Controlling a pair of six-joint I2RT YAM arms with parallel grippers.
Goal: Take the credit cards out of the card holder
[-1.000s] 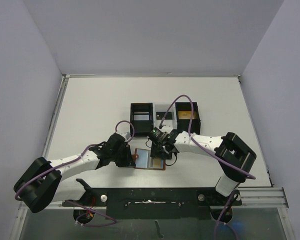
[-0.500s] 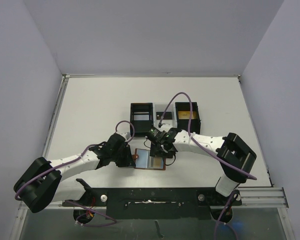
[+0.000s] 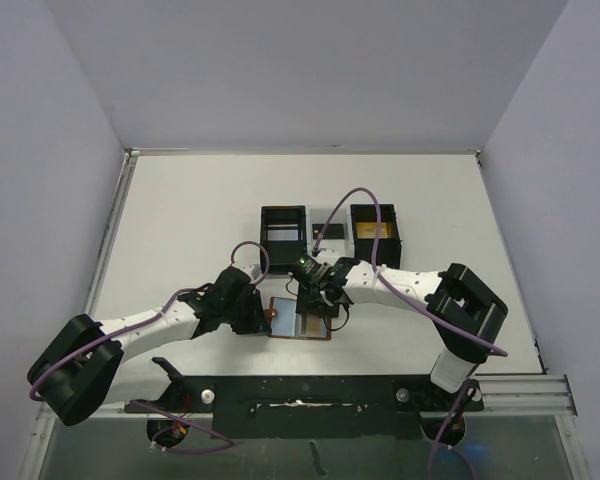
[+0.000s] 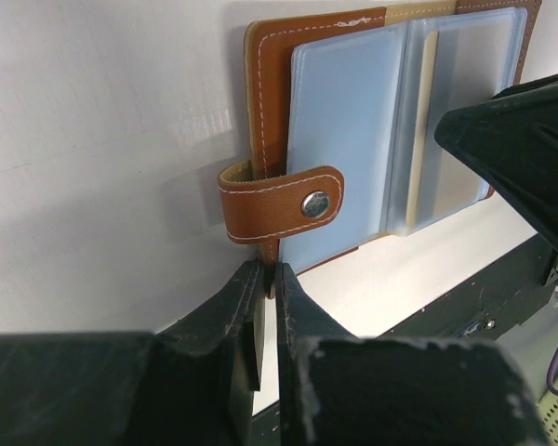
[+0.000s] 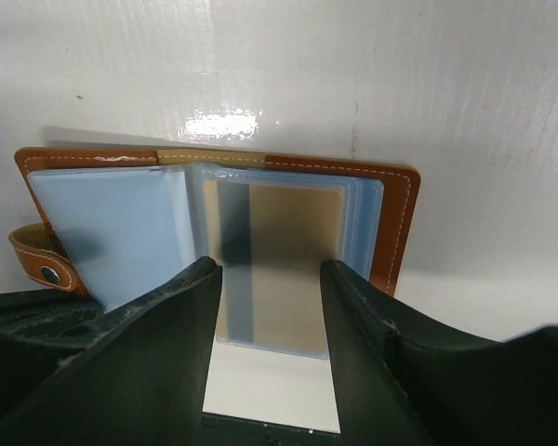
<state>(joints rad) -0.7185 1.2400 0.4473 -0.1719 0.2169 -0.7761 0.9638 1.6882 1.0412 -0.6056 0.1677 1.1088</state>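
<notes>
The card holder (image 3: pixel 301 318) lies flat and wide open on the white table (image 3: pixel 180 220), close to the near edge between the two arms, its blue-grey pockets (image 4: pixel 339 139) facing up. On its left side, the left fingers (image 4: pixel 232 307) are clenched on the thin brown edge of the cover, just below the snap tab (image 4: pixel 284 203), which curls up over the left page. Over the right page come the right fingers (image 5: pixel 167 316), spread apart, one on each side of the pocket; the wrist view does not settle whether they touch the plastic. Inside that clear pocket sits a gold-tan credit card (image 5: pixel 293 242), tucked in, with a dark stripe running down it near its left edge. Farther back on the table stands the black three-compartment tray (image 3: pixel 283 210), well apart from the card holder, and a second gold-tan card (image 3: pixel 373 231) lies in its right compartment.
</notes>
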